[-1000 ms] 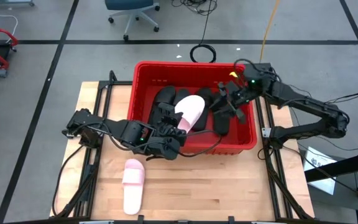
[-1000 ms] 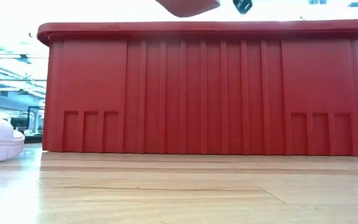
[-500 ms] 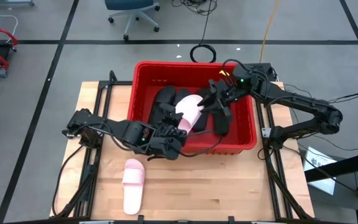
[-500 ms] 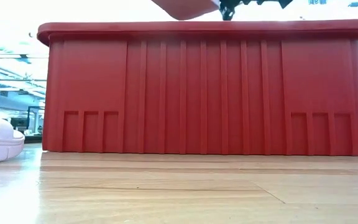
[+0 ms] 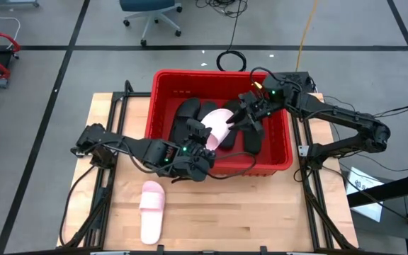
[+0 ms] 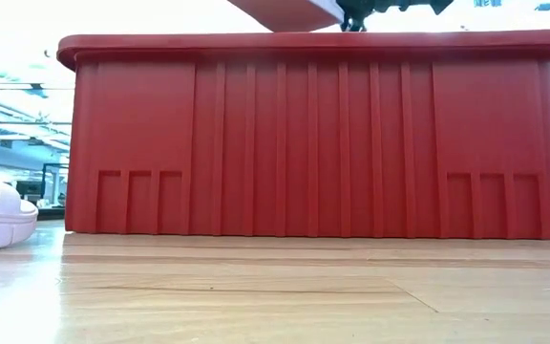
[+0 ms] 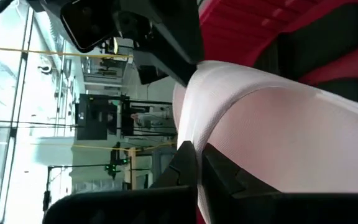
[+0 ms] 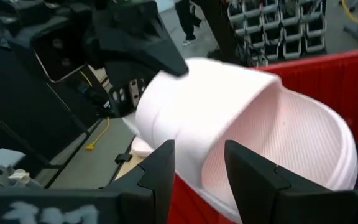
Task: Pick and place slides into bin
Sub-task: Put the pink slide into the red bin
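The left gripper (image 5: pixel 202 136) is clamped on a pink slide (image 5: pixel 218 127) held over the bin (image 5: pixel 165 92), its long axis slanting from the near wall toward the far right corner. The right gripper (image 5: pixel 241 113), fingers apart, sits at the slide's far end. A second pink slide (image 5: pixel 151 210) lies lengthwise on the table (image 5: pixel 261 212).

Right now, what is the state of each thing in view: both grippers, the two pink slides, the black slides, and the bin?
Left gripper: shut on the held pink slide, above the bin's near wall.
Right gripper: open, over the bin, at the same slide's far end.
Held pink slide: lifted, tilted over the bin.
Other pink slide: lying flat on the table, outside the bin.
Black slides: lying inside the bin.
Bin: upright on the table.
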